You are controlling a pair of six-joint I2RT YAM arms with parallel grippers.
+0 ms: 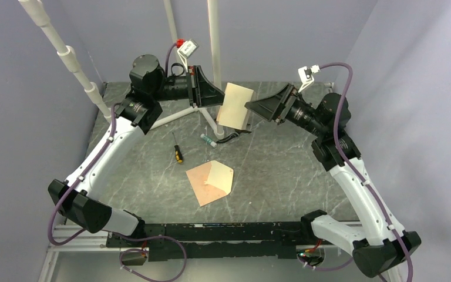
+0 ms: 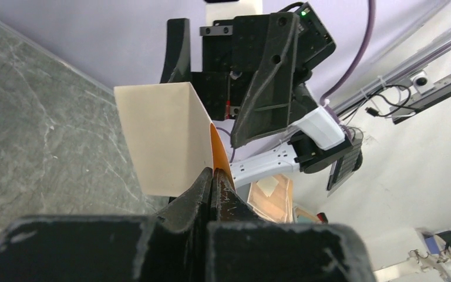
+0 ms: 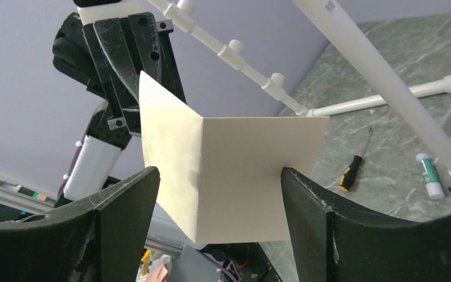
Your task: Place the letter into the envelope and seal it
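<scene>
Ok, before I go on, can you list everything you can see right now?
letter: one, pale cream, in the air at the back, folded to an angle
envelope: one, peach, flat on mid-table, flap open
screwdriver: one, black and yellow handle, left of the envelope
tube: one, white with green cap, behind the envelope
pipe frame: one, white, back of table
table: one, grey marbled
left gripper: black, shut on the letter's edge
right gripper: black, open, jaws either side of the letter
</scene>
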